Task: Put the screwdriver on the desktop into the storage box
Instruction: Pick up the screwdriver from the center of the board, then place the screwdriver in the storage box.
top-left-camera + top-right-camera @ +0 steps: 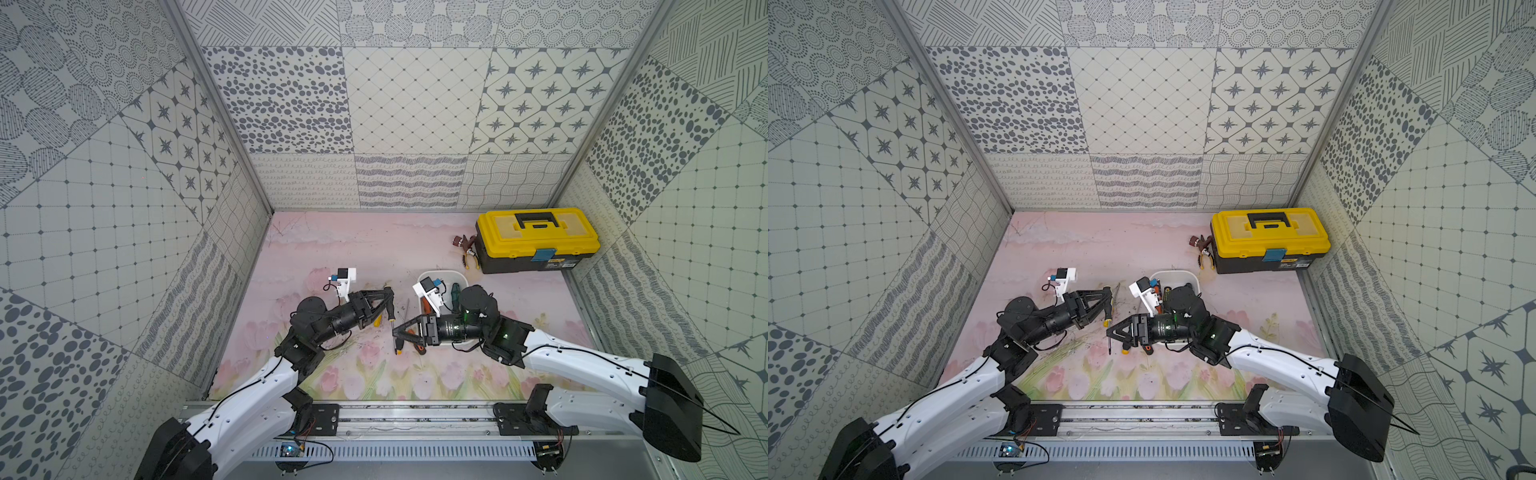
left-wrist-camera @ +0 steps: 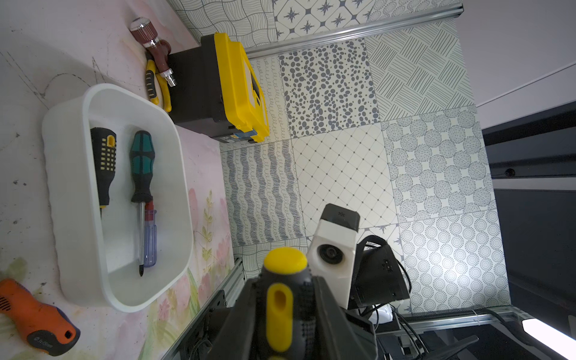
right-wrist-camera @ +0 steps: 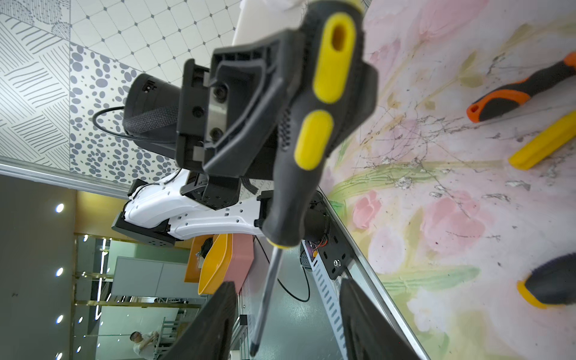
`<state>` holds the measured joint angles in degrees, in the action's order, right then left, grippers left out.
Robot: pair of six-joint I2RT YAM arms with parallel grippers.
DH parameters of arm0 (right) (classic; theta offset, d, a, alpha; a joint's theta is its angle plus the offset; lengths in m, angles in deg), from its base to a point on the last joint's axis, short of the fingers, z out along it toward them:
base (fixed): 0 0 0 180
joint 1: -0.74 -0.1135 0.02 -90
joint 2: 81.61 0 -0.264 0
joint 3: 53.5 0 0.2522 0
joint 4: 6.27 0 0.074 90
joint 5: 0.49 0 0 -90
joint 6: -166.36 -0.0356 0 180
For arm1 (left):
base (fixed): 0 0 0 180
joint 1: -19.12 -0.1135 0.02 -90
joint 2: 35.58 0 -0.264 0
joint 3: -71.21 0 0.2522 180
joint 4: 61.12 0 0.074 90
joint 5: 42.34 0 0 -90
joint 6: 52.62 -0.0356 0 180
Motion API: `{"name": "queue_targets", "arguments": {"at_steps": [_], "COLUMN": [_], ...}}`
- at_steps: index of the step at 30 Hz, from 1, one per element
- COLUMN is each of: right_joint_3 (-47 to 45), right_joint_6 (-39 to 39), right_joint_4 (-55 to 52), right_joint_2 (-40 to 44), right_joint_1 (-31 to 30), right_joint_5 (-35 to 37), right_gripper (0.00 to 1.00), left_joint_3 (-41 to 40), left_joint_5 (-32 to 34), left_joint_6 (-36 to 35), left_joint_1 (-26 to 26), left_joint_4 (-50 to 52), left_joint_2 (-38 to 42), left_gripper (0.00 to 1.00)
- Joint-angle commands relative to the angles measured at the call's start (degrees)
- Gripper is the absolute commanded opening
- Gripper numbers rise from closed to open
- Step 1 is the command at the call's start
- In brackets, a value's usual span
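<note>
My left claw (image 1: 388, 297) clamps the black-and-yellow screwdriver (image 3: 293, 202) by its handle; my right claw (image 3: 290, 318) stands apart around its shaft.

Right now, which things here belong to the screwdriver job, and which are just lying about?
Job: black-and-yellow screwdriver held by left gripper; right gripper, jaws open at its shaft; storage box; orange-handled screwdriver and yellow handle on the desktop.
Lying about: toolbox; pliers; brown-handled tool.
</note>
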<state>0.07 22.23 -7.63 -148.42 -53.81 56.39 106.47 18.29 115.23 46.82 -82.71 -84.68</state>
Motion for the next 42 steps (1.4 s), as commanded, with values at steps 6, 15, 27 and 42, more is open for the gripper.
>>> {"name": "queue_targets", "arguments": {"at_steps": [6,15,27,42], "right_joint_3": [2.5,4.4,3.9,10.1], "right_joint_6": [1.9,3.9,5.1,15.1], "right_joint_4": [-0.3,-8.8,-23.0,-46.6], "right_joint_2": [-1.2,0.7,4.7,-11.0], "right_joint_1": [-0.4,0.7,8.0,17.4], "right_joint_5": [2.9,6.5,10.9,30.0], "right_gripper": [0.19,0.0,0.0,0.0], "left_joint_3": [0.4,2.7,7.7,18.5], "left_joint_5": [1.1,3.3,10.4,24.6], "left_joint_6": [-2.6,-7.0,-13.9,-25.5], "left_joint_1": [0.6,1.1,1.4,11.3], "left_joint_4": [-1.6,8.4,26.9,52.9], "left_joint_2": [0.9,1.2,-1.1,-17.0], "left_gripper": [0.0,0.0,0.88,0.53]}}
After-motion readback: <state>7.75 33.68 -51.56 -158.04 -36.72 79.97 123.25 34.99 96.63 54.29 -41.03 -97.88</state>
